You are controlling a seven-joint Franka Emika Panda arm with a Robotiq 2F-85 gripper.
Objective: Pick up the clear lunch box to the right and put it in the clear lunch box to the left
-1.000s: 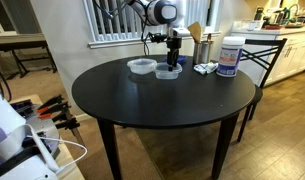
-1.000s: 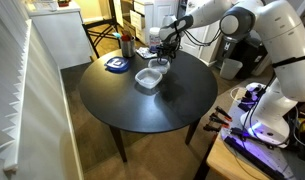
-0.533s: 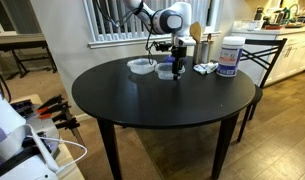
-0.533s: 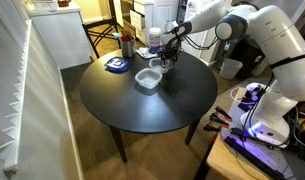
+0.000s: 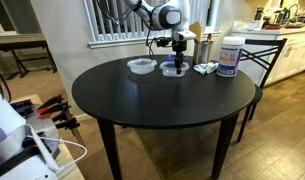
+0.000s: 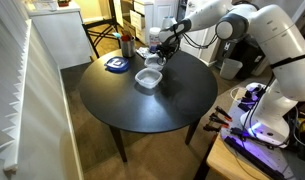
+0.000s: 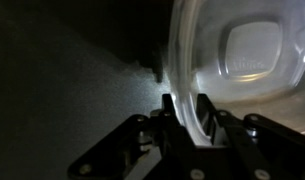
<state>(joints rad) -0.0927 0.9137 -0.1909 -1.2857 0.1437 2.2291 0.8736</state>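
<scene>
The clear lunch box to the right sits between the fingers of the gripper. In the wrist view its side wall runs straight between the two fingers, one inside the tub and one outside, still closing on that wall. The rest of the tub spreads away to one side of the fingers, so it is being gripped at its edge and not over its middle. It is low down at the table; whether its base is clear of the surface cannot be told. The clear lunch box to the left rests just beside the tub being gripped, on the side away from the fingers' outer face, apart from it but near. Judgement: the move once the grip is closed is a short sideways carry toward that tub, and the off-centre hold could let the load tilt.
</scene>
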